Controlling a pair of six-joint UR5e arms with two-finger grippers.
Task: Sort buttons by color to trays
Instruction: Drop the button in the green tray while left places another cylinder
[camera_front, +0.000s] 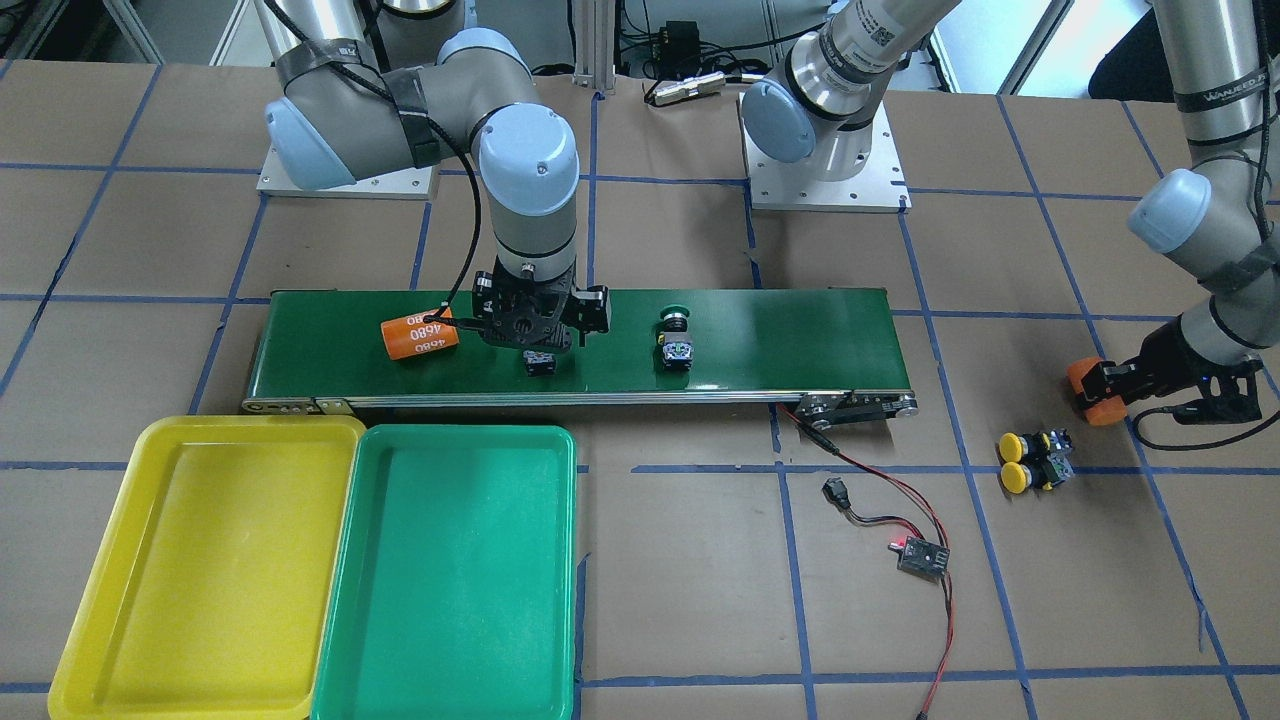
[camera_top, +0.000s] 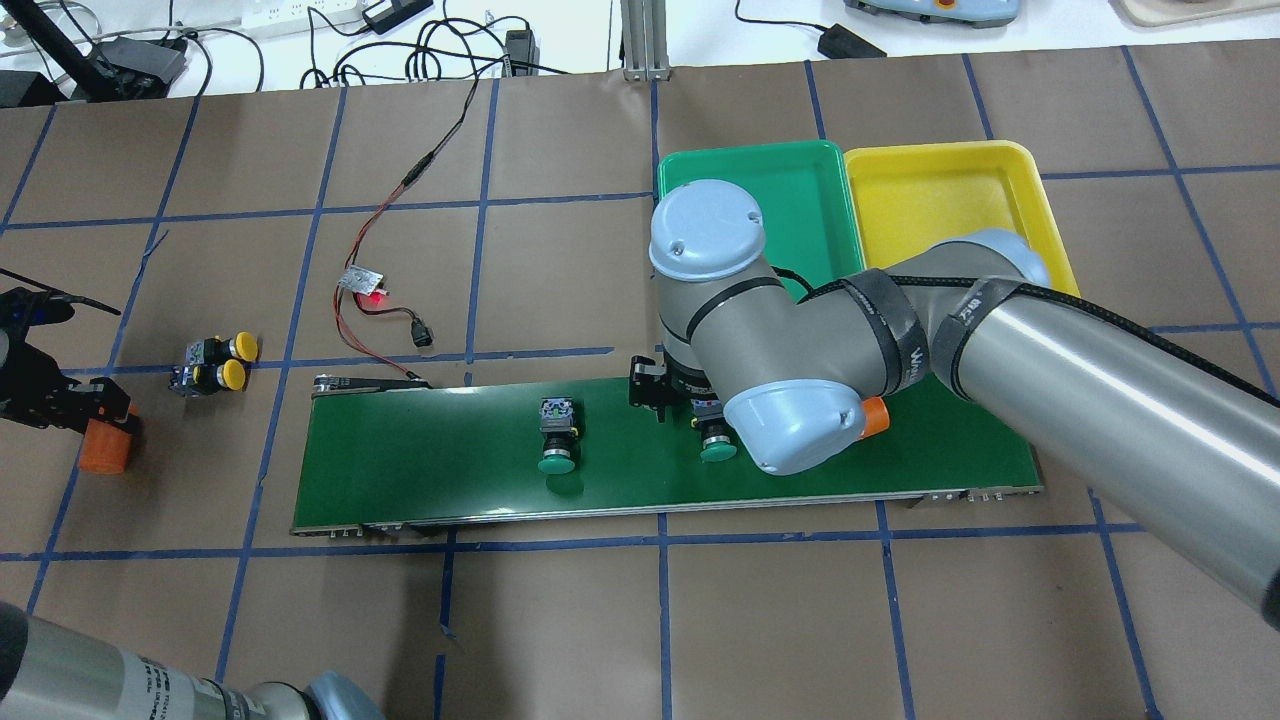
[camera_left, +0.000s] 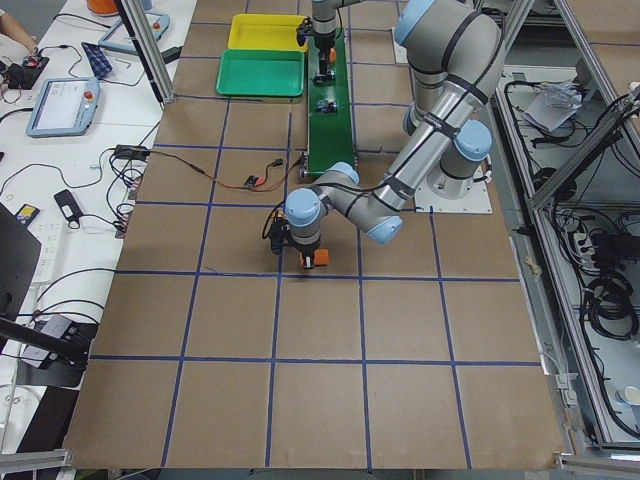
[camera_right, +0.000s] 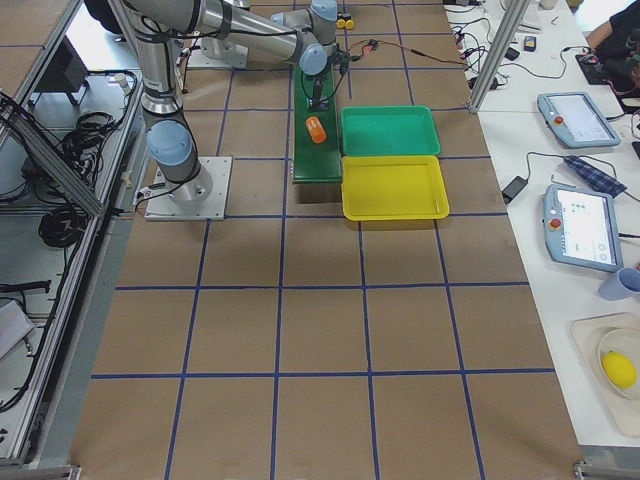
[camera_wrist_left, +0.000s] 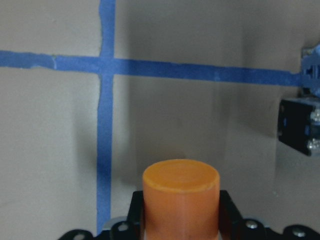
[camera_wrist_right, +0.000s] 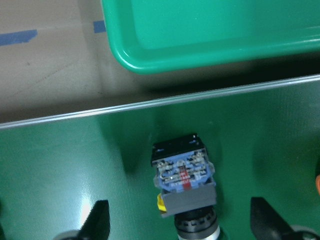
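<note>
On the conveyor belt (camera_front: 760, 340) a green-capped button (camera_wrist_right: 184, 182) lies on its side between the spread fingers of my right gripper (camera_front: 537, 345), which is open and not touching it. A second green button (camera_front: 677, 340) lies further along the belt. Two yellow buttons (camera_front: 1022, 461) lie side by side on the table off the belt's end. Close to them, low over the table, my left gripper (camera_front: 1100, 392) is closing on an orange cylinder (camera_wrist_left: 181, 195). The yellow tray (camera_front: 200, 570) and the green tray (camera_front: 460, 570) sit side by side, both holding nothing.
Another orange cylinder (camera_front: 420, 335) lies on the belt just beside my right gripper. A small black circuit board (camera_front: 920, 555) with red wires lies on the table between the trays and the yellow buttons. Blue tape lines grid the brown table top.
</note>
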